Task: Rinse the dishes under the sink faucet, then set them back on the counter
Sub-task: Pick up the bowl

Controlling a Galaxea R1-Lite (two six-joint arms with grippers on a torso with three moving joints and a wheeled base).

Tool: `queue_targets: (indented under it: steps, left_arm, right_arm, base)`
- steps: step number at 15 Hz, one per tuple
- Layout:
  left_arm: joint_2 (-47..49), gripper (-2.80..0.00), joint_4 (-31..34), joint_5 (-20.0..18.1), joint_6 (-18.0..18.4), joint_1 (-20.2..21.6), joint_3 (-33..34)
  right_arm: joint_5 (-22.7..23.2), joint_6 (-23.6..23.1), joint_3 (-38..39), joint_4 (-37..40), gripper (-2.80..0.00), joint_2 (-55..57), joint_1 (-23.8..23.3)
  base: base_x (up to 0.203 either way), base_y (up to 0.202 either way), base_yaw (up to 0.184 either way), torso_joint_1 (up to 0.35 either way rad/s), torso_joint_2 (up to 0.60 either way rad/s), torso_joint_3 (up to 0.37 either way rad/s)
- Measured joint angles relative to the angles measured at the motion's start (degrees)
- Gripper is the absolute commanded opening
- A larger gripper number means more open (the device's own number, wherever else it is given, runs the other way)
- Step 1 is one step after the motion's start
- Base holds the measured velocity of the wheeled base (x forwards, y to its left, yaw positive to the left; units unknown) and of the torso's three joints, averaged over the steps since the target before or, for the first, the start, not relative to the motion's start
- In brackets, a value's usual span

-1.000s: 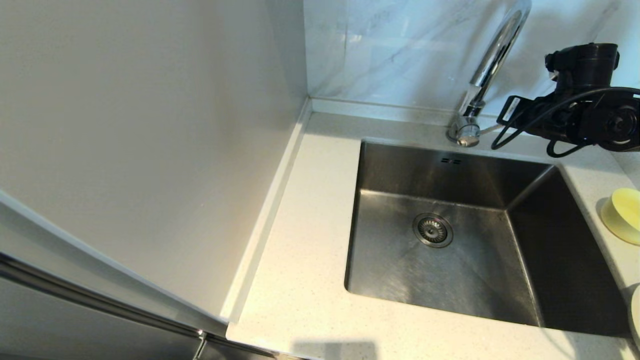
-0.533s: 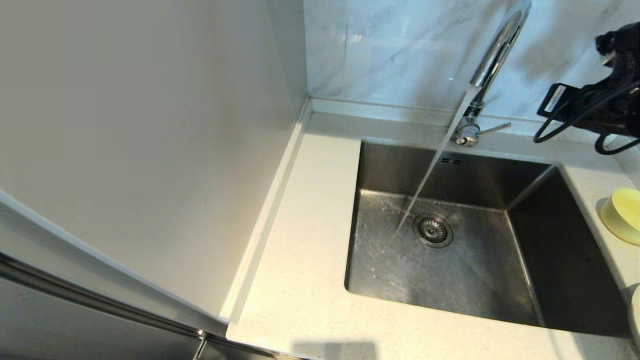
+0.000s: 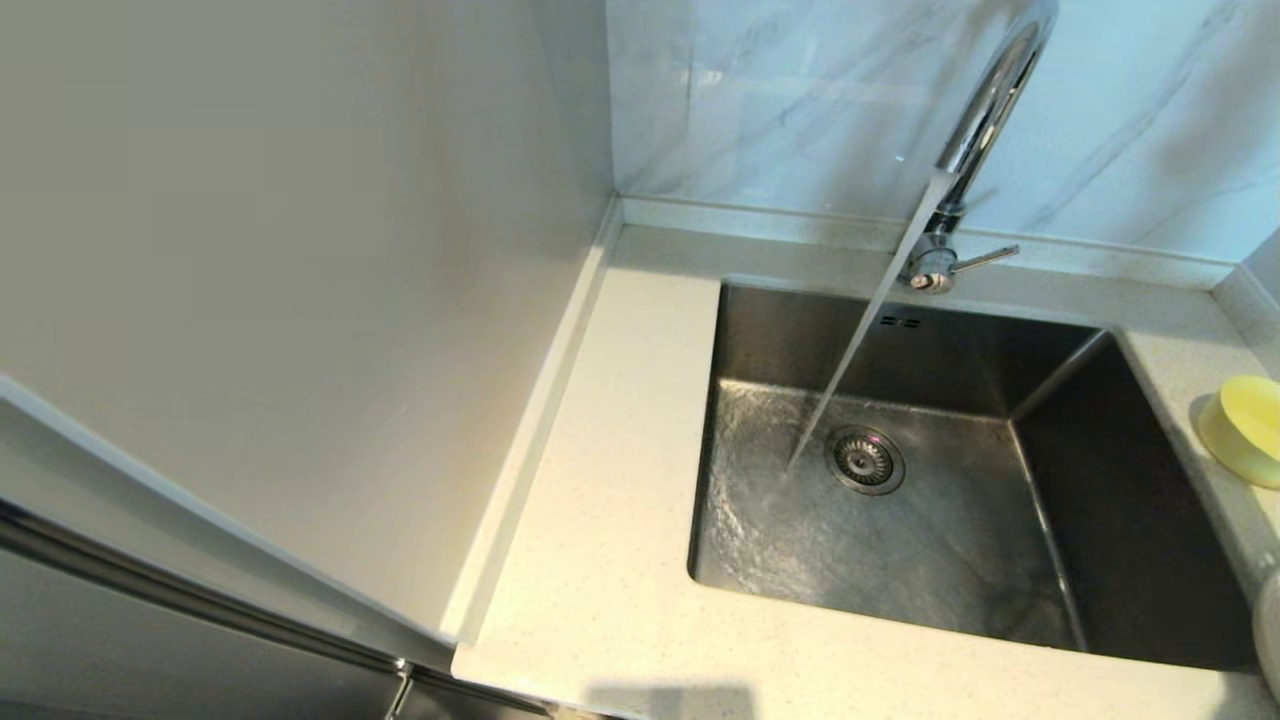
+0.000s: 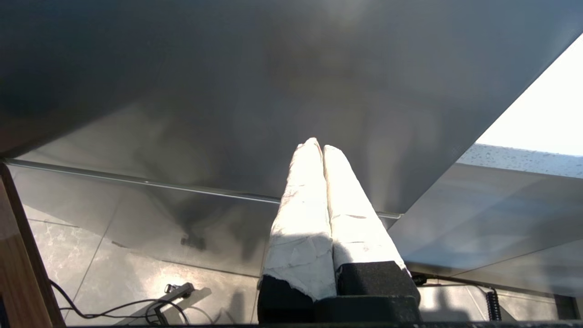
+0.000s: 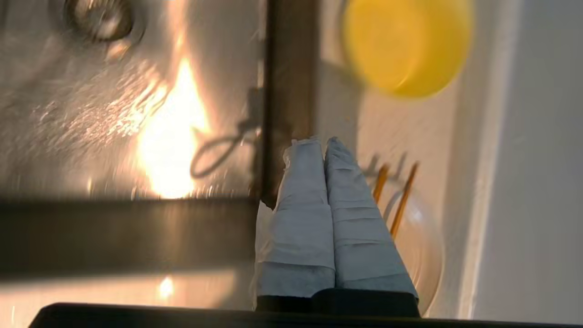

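Note:
The chrome gooseneck faucet (image 3: 975,130) stands behind the steel sink and runs; a stream of water falls onto the basin floor beside the drain (image 3: 865,460). The pale-yellow bowl (image 3: 1245,428) rests on the speckled counter (image 3: 600,560) right of the sink. In the right wrist view my right gripper (image 5: 321,142) is shut and empty above the counter's sink edge, near the yellow bowl (image 5: 405,43), the brown chopsticks (image 5: 403,198) and the cream plate (image 5: 423,255) under them. My left gripper (image 4: 317,146) is shut, parked below the counter. Neither arm shows in the head view.
A grey cabinet side panel (image 3: 280,300) rises left of the counter. A marble backsplash (image 3: 800,90) runs behind the faucet. The faucet's thin side lever (image 3: 985,258) points right. The plate's rim (image 3: 1270,630) just shows at the right edge.
My right arm has pulled away from the faucet lever and left the head view to the right. Water started flowing and now wets the basin floor.

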Motion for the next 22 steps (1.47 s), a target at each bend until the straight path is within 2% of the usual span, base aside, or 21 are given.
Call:
queue_targets:
  steps: [1,3,5,7,8,13,15,18,22]
  left_arm:
    - [0.0,-2.8,0.0,0.0,-0.1,0.0,0.0]
    - [0.0,-2.8,0.0,0.0,0.0,0.0,0.0]
    - [0.0,-2.8,0.0,0.0,0.0,0.0,0.0]
    - [0.0,-2.8,0.0,0.0,0.0,0.0,0.0]
    - [0.0,-2.8,0.0,0.0,0.0,0.0,0.0]
    - [0.0,-2.8,0.0,0.0,0.0,0.0,0.0]
    - [0.0,-2.8,0.0,0.0,0.0,0.0,0.0]
    - [0.0,-2.8,0.0,0.0,0.0,0.0,0.0]
    - [0.0,-2.8,0.0,0.0,0.0,0.0,0.0]
  right_arm:
    - [2.3,-2.0,2.0,1.6,-2.8,-1.5,-1.0]
    - [4.9,-2.4,4.1,2.3,-2.8,-2.4,-1.7]
    - [5.4,-2.2,4.9,1.8,-2.8,-1.0,-2.0]
    - [5.5,-1.9,5.2,-2.1,-2.8,0.9,-2.0]
    - [5.4,-2.0,5.3,-3.9,-0.02,2.0,-2.0]
    - [5.4,-1.0,2.0,-4.6,0.0,6.7,-2.0]
    - [5.5,4.0,-2.1,-4.1,0.0,9.6,-2.0]
    - [5.5,11.3,-9.5,1.2,0.0,15.2,-2.0]
    - [3.4,12.6,-15.5,1.5,0.0,21.5,-2.0]
  base:
    - [0.0,0.0,0.0,0.0,0.0,0.0]
    - [0.0,0.0,0.0,0.0,0.0,0.0]
    - [0.0,0.0,0.0,0.0,0.0,0.0]
    - [0.0,0.0,0.0,0.0,0.0,0.0]
    - [0.0,0.0,0.0,0.0,0.0,0.0]
    - [0.0,0.0,0.0,0.0,0.0,0.0]
    - [0.0,0.0,0.0,0.0,0.0,0.0]
    - [0.0,0.0,0.0,0.0,0.0,0.0]
    - [0.0,0.0,0.0,0.0,0.0,0.0]
